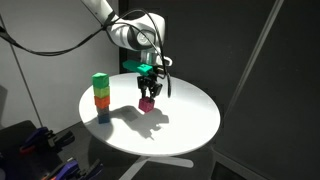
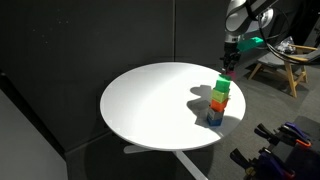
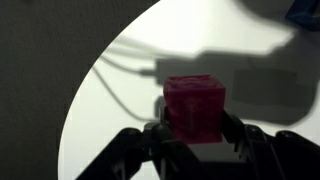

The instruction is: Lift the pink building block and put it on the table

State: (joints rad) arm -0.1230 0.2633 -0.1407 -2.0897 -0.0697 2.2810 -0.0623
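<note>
The pink building block (image 1: 148,102) is held between my gripper's (image 1: 148,95) fingers, well above the white round table (image 1: 190,125). In the wrist view the pink block (image 3: 195,105) fills the space between the black fingers of the gripper (image 3: 197,128), which is shut on it. In an exterior view the gripper (image 2: 229,68) hangs behind the stack and the pink block (image 2: 228,73) barely shows. A stack with a green block (image 1: 100,82) on top of an orange block (image 1: 101,98) stands near the table's edge, apart from the gripper.
The stack (image 2: 219,100) has lower blocks, one blue at the bottom. Black curtains stand behind the table. A wooden frame (image 2: 283,62) and dark equipment (image 2: 285,140) stand on the floor beyond the table's edge.
</note>
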